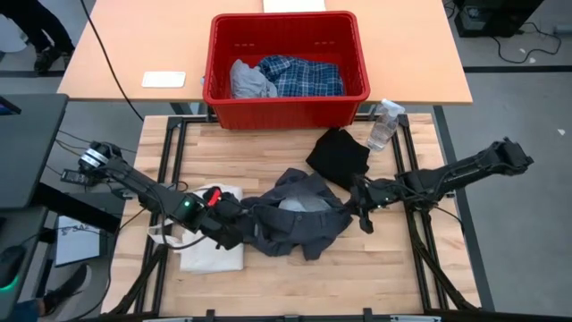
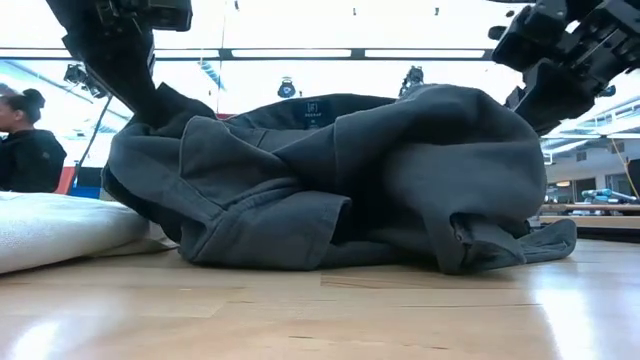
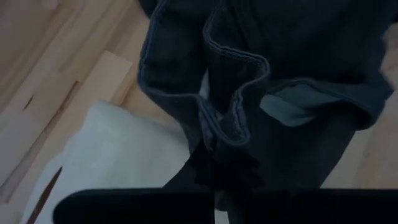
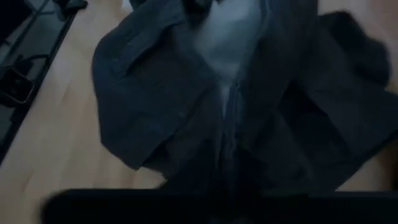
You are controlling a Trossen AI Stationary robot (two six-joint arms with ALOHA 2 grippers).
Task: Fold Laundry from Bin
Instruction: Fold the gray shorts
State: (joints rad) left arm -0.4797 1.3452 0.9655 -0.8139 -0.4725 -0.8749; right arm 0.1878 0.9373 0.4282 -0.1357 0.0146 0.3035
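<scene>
Grippers sit at opposite edges of the dark grey trousers [image 1: 299, 219], which lie crumpled on the wooden table [image 1: 268, 286]. Left gripper [image 1: 234, 221] has its fingers pressed together on the garment's near edge, with bunched cloth pinched at its tip in the left wrist view; the cream tote bag [image 1: 212, 250] lies just beside and partly under it. Right gripper [image 1: 360, 202] is at the garment's other edge, closed, though whether it holds cloth I cannot tell. Beyond it lies a black T-shirt [image 1: 339, 157], then a clear bottle [image 1: 383, 125]. Farther back stands the red bin [image 1: 286, 100], holding a plaid shirt [image 1: 302, 75] and a light grey piece [image 1: 249, 80].
</scene>
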